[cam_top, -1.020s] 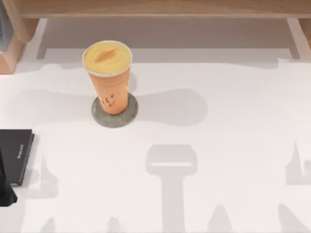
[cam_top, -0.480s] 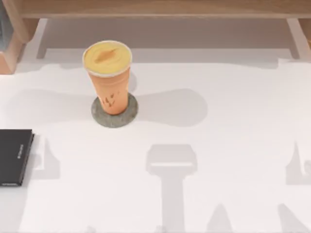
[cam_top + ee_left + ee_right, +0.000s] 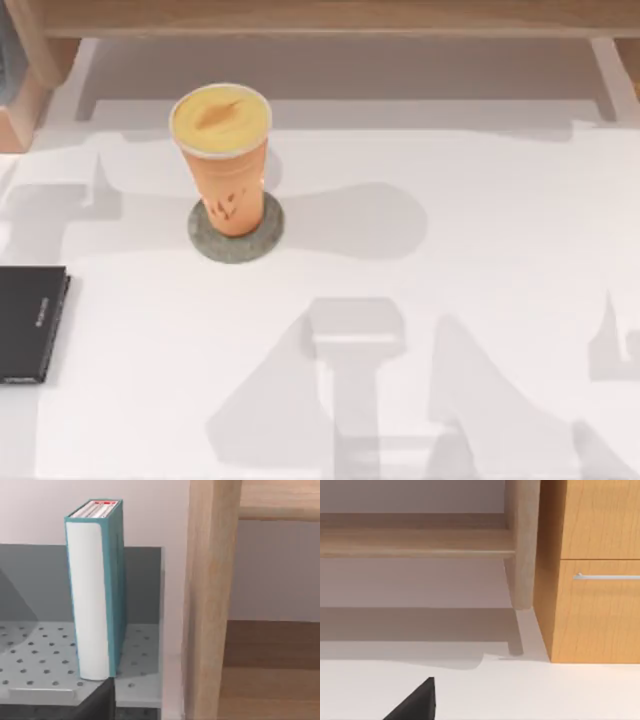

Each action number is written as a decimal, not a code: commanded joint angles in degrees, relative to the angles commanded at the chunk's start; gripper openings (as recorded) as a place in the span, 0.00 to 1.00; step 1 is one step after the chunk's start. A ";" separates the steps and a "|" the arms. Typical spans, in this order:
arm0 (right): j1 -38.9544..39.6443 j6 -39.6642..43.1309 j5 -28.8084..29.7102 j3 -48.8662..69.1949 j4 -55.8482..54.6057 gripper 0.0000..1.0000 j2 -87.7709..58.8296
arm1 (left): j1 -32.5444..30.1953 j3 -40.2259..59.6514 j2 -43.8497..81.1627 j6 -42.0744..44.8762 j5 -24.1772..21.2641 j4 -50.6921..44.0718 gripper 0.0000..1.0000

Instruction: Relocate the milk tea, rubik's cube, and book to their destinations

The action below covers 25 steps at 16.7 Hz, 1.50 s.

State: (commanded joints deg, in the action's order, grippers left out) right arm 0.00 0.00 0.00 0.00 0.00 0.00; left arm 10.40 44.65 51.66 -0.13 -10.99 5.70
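Top view: milk tea [image 3: 222, 160] on coaster [image 3: 236, 233]

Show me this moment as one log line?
milk tea: upright on coaster | teal book: upright on perforated shelf | black book: flat, table's left edge

The orange milk tea [image 3: 222, 160] stands upright on the grey coaster [image 3: 236, 232]. The teal book [image 3: 95, 590] stands upright on a perforated shelf [image 3: 35, 655]. A black book [image 3: 30, 322] lies flat at the bench's left edge.

milk tea [image 3: 222, 160] upright on coaster [image 3: 236, 232], table [image 3: 450, 260] left-centre | black book [image 3: 30, 322] flat, left edge | book [image 3: 95, 587] upright on perforated shelf [image 3: 40, 655]
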 joint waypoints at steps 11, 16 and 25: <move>0.00 0.00 0.00 0.00 0.00 1.00 0.00 | 6.43 29.29 56.44 -0.06 -7.83 27.08 1.00; 0.00 0.00 0.00 0.00 0.00 1.00 0.00 | 6.87 31.72 60.60 -0.08 -8.52 29.63 1.00; 0.00 0.00 0.00 0.00 0.00 1.00 0.00 | 6.16 36.57 61.76 -0.10 -7.23 26.09 1.00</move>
State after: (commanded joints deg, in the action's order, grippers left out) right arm 0.00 0.00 0.00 0.00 0.00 0.00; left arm 16.56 81.22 113.42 -0.23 -18.22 31.78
